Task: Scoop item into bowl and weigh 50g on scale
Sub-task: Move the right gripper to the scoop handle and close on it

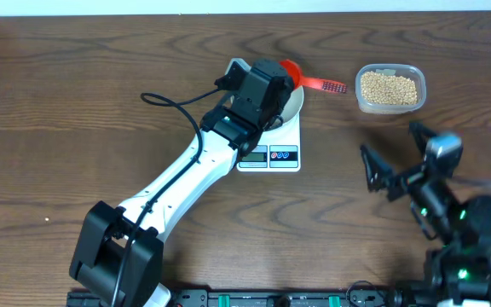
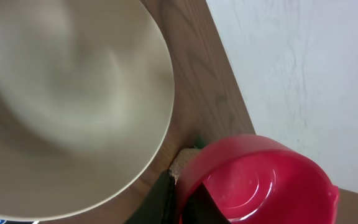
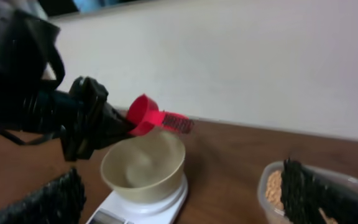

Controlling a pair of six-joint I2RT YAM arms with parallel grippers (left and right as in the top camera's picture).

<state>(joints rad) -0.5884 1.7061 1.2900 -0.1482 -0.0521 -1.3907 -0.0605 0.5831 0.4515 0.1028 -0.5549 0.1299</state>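
Overhead: looks straight down, far, whole table (image 1: 58, 102) in frame. Left wrist: very close over bowl (image 2: 61, 106) and red scoop (image 2: 260, 180). Right wrist: low, level, facing wall (image 3: 260, 62); shares bowl, red scoop, scale (image 3: 166, 199) with overhead.

a red plastic scoop (image 1: 295, 73) hangs in the air over the far middle of the brown wooden table (image 1: 75, 102). its round cup shows bare red inside, and its flat, grid-patterned handle points right. a clear rounded-rectangular tub (image 1: 390, 109) stands on the table towards the far right corner, near the handle's end but not touching it. a plain pale wall (image 3: 260, 56) rises behind the table's far edge.
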